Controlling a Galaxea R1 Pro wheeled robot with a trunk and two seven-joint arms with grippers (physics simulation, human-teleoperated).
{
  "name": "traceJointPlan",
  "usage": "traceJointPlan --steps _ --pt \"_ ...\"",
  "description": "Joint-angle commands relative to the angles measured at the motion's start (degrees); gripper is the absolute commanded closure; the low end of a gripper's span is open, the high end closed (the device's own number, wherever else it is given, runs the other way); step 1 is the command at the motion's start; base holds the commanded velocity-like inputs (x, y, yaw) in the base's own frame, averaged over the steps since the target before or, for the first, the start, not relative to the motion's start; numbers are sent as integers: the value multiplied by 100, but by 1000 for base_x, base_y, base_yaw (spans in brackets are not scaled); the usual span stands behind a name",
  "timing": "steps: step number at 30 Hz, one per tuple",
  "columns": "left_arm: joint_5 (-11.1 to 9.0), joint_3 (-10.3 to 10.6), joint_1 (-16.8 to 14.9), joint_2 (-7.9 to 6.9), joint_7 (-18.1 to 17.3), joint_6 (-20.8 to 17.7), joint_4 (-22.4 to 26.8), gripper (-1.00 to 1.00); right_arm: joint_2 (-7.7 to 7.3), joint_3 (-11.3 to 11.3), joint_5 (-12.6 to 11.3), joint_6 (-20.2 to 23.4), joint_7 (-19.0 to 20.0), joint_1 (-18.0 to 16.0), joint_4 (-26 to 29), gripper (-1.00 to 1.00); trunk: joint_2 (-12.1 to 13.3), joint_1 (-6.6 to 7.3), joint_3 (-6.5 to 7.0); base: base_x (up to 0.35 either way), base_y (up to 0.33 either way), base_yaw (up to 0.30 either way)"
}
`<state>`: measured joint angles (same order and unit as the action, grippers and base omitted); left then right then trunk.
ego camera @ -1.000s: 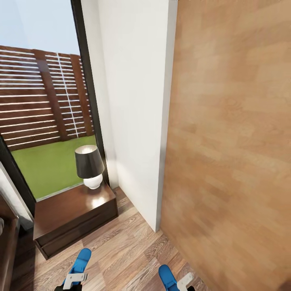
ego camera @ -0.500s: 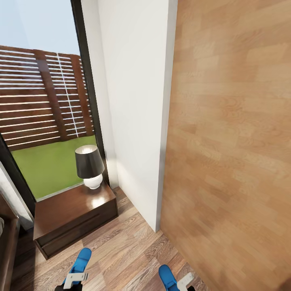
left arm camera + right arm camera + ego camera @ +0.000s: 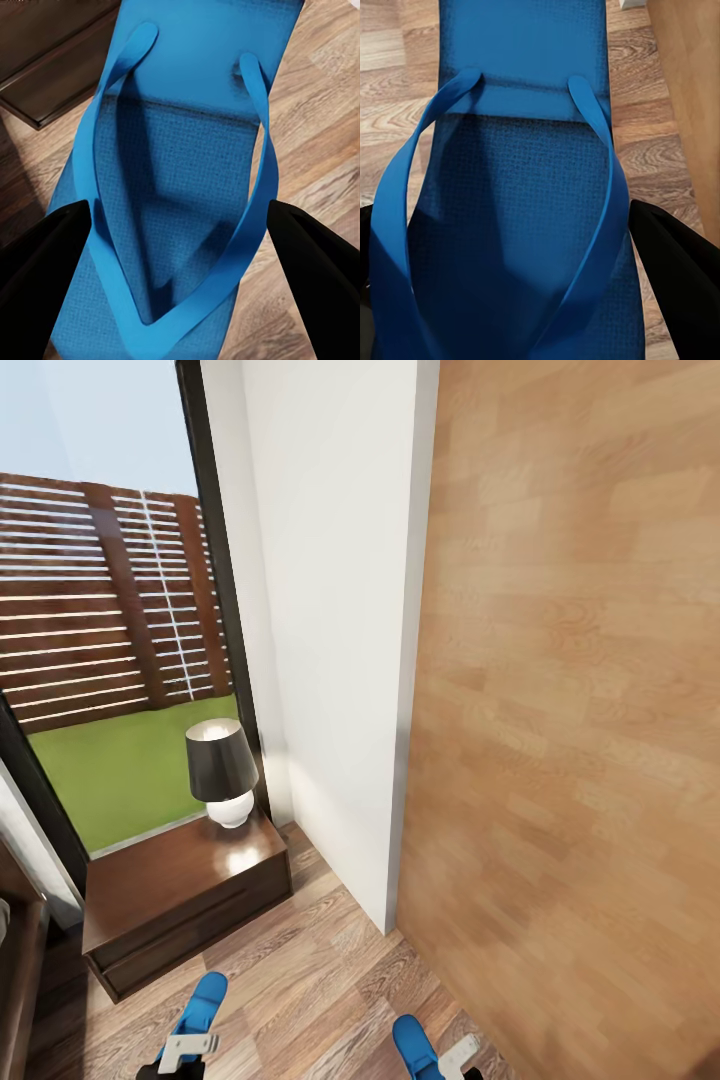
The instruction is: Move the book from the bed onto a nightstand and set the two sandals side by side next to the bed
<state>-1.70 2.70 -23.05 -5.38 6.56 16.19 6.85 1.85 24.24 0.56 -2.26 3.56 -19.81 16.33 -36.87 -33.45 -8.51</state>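
Left pincer [image 3: 186, 1050] grips one blue sandal [image 3: 200, 1002], fingers [image 3: 41, 251] closed against its two edges, over the wood floor [image 3: 300, 970] in front of the nightstand [image 3: 180, 900]. Right pincer [image 3: 455, 1055] holds the other sandal [image 3: 412, 1042] likewise, close to the wooden door [image 3: 580, 740]. A black-shaded lamp [image 3: 220, 770] stands on the nightstand

We see bright, even daylight from the window [image 3: 110, 610]; a glossy highlight sits on the nightstand [image 3: 180, 885] top. Wrist views are sharp, with soft strap shadows across each blue sandal [image 3: 187, 187].
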Motion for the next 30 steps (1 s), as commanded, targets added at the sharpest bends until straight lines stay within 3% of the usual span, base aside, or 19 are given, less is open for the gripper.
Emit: traceJointPlan --steps 1,21,30 --pt "-17 29 -5 0 20 20 -4 100 0 3 5 -20 13 -6 -7 100 -8 -2 -9 55 0 0" --pt "-15 29 0 1 -5 85 -15 100 -6 6 6 -20 15 -6 -19 100 -8 -2 -9 65 0 30" --pt "-33 29 1 11 2 86 -22 100 -2 6 5 -20 22 -6 -318 100 -8 -2 -9 1 0 18"
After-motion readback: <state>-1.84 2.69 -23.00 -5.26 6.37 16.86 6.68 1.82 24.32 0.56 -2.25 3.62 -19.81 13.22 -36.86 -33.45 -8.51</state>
